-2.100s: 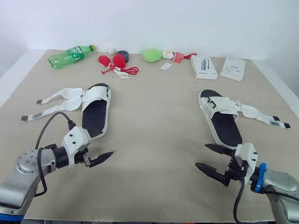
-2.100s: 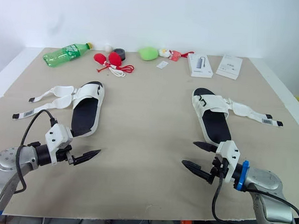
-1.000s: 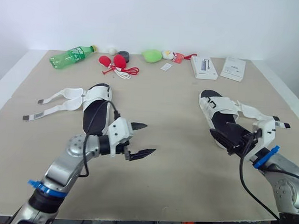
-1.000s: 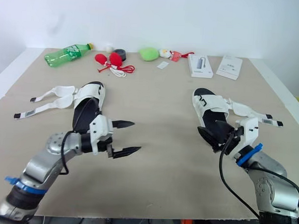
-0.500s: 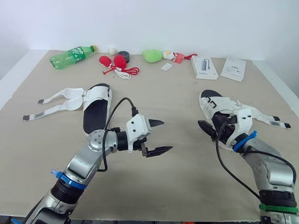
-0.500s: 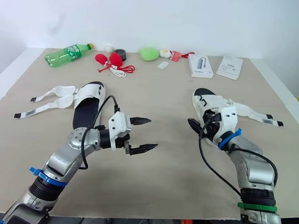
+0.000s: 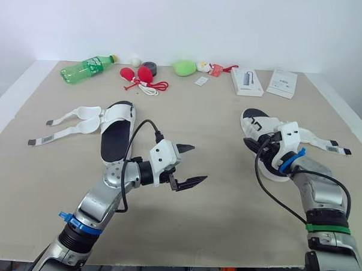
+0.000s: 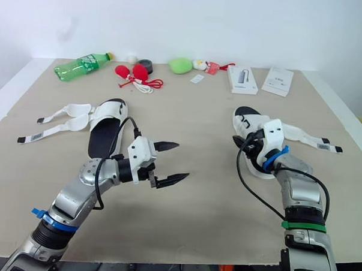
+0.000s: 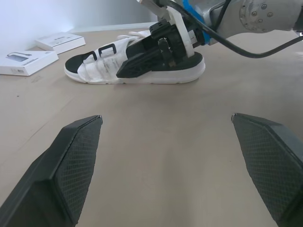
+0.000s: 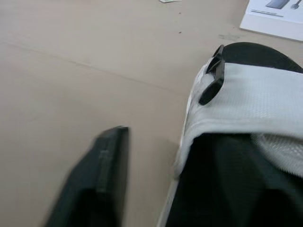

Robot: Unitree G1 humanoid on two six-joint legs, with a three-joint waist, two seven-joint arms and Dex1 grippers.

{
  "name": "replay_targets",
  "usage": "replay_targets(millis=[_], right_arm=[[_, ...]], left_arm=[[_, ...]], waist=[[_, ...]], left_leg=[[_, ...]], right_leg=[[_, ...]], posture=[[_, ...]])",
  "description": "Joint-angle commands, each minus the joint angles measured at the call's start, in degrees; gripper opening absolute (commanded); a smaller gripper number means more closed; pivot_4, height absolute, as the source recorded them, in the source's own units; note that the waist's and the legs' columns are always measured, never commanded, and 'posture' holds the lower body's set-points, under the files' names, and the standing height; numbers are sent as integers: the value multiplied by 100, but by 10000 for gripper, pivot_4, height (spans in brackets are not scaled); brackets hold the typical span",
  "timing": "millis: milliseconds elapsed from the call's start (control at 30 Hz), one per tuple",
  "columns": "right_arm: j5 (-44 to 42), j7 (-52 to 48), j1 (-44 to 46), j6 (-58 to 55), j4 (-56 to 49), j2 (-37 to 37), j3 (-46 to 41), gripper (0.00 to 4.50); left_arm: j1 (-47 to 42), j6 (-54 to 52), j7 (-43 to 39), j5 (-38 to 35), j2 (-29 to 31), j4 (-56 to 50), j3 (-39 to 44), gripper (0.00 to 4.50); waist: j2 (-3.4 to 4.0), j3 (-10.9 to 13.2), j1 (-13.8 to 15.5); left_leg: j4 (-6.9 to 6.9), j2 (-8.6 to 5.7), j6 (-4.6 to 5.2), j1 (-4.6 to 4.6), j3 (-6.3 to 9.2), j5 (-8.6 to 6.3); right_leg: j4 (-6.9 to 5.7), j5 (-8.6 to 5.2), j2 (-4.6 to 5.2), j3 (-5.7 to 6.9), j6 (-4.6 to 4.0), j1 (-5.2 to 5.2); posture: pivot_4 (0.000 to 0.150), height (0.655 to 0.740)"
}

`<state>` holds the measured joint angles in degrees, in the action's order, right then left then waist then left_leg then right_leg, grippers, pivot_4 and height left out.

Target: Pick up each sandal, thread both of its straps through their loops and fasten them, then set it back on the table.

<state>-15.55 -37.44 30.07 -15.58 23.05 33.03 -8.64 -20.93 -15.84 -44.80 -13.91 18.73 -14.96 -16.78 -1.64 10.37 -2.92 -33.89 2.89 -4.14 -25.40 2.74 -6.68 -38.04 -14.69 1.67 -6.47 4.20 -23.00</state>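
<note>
Matt beige table (image 9: 156,156), maybe board; sandal (image 10: 246,90) strap white woven cloth; left fingers (image 9: 71,165) cross-hatched matt black plastic.

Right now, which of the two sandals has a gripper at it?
The sandal on the robot's right: the right gripper is at its inner edge. The left sandal lies well apart from the open left gripper.
</note>
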Motion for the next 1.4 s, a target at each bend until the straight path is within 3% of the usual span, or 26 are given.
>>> replay_targets(millis=[33, 100, 233, 467, 667, 833, 1233, 1400], right_arm=[[79, -72, 242, 260, 180, -9, 3, 7637], [125, -108, 331, 354, 342, -14, 13, 294], [144, -978, 422, 793, 505, 55, 265, 294], [-199, -3676, 86, 1608, -629, 467, 1081, 294], [-420, -5261, -55, 1892, -1259, 924, 1546, 294], [-801, -5506, -7, 2139, -1490, 1348, 2127, 294], [-965, -5506, 227, 2297, -1245, 1424, 2495, 294], [-1025, -5506, 349, 2012, -1018, 1568, 2598, 16938]], left_arm=[[-36, 76, 96, 16, -10, -268, 87, 45000], [-33, 70, 117, 11, 11, -274, 99, 45000], [-49, 91, 90, 8, 129, -215, 202, 45000], [40, 146, -272, -332, 503, -220, 615, 45000], [36, 76, -511, -492, 789, -180, 806, 45000], [176, -74, -650, -646, 992, -369, 828, 45000], [352, 93, -666, -500, 1099, -263, 763, 45000], [365, 319, -775, -167, 1174, -82, 524, 29720]], waist=[[0, 0, 0], [0, 0, -9], [0, 0, -23], [10, 7, -66], [11, 8, -51], [11, 8, -38], [10, 8, -23], [10, 8, -9]], left_leg=[[0, 0, 0, 0, 0, 0], [0, 0, 0, 0, -1, 0], [0, 0, 2, 1, -1, 1], [7, 3, 3, 1, 1, 0], [14, 2, 3, -1, 4, 0], [10, 2, 3, 1, 1, 0], [11, 4, 3, 1, 0, 1], [11, 4, 3, 1, -2, 1]], right_leg=[[0, 0, 0, 0, 0, 0], [0, 1, 0, -1, 1, 0], [0, 3, -1, -1, 1, 0], [0, 7, -6, -1, 19, -2], [0, 3, -5, -1, 21, -3], [0, -5, -4, -1, -3, -4], [0, -6, -4, -1, -6, -7], [0, -6, -3, -1, -7, -7]], posture=[[1500, 7400], [1500, 7400], [1500, 7400], [1500, 7400], [1500, 7400], [1500, 7400], [1500, 7400], [1500, 7400]])
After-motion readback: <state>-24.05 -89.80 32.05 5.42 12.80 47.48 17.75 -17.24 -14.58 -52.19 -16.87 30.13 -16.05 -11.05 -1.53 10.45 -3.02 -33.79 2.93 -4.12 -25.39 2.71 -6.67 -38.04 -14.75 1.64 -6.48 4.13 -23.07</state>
